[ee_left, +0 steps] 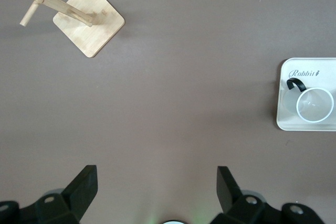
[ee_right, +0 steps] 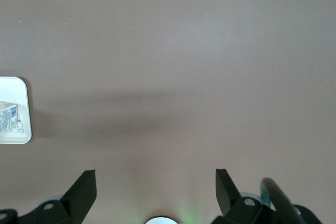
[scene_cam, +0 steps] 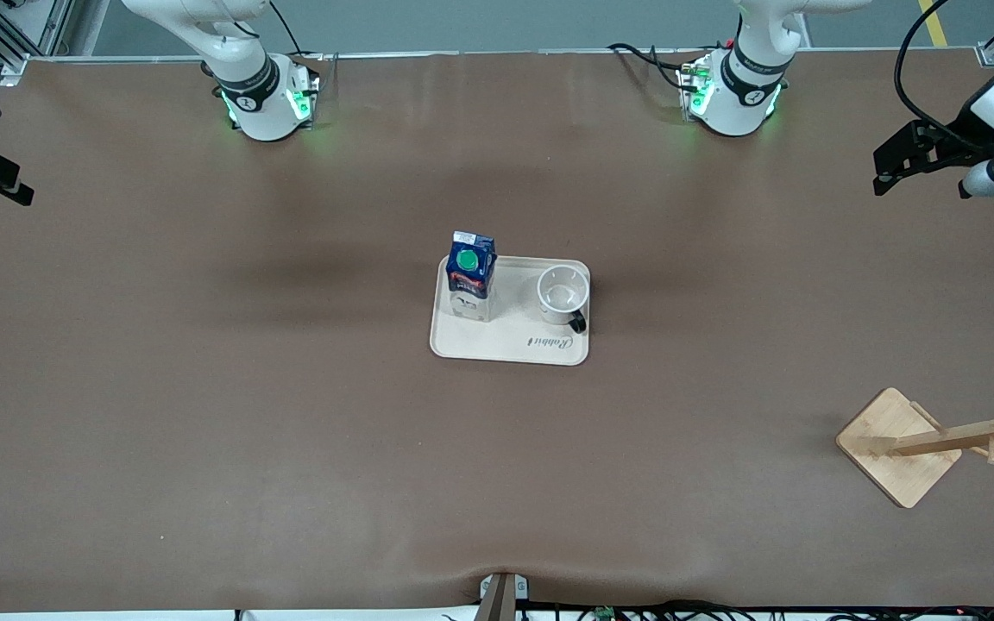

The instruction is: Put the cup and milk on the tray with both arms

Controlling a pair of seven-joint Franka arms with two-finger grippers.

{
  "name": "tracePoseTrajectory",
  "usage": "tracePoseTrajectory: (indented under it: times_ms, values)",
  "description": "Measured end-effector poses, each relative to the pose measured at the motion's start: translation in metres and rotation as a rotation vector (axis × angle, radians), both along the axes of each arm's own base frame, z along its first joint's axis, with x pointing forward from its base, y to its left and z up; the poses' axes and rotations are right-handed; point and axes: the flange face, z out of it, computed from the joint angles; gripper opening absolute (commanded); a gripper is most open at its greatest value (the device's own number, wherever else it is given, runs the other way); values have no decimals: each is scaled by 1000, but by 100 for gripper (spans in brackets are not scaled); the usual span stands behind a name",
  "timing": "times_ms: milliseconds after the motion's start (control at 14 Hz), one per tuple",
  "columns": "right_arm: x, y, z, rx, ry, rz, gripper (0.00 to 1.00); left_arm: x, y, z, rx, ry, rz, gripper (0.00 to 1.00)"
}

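Milk carton (scene_cam: pixel 471 274) and smiley mug (scene_cam: pixel 563 295) sit on my tray (scene_cam: pixel 510 348); left gripper (ee_left: pixel 156 182) and right gripper (ee_right: pixel 155 184) gape wide, empty, well off it. Only risk I'd guess: bumping that tall carton.

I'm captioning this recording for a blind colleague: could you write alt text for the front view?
A cream tray in the middle of a brown table carries an upright milk carton and a white cup beside it. Both pincers are open and away from it, the left pincer over its arm's end of the table, where a wooden rack stands.

L tool (ee_left: pixel 155 192) open, R tool (ee_right: pixel 155 192) open, both arms raised, idle.
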Motion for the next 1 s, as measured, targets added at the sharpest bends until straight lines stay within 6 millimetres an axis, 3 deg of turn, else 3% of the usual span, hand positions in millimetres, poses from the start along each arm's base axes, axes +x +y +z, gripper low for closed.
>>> tracePoseTrajectory:
  times_ms: [1000]
  values:
    - [2, 0, -2, 0, 3, -3, 100, 4, -1, -5, 1, 19, -1, 100]
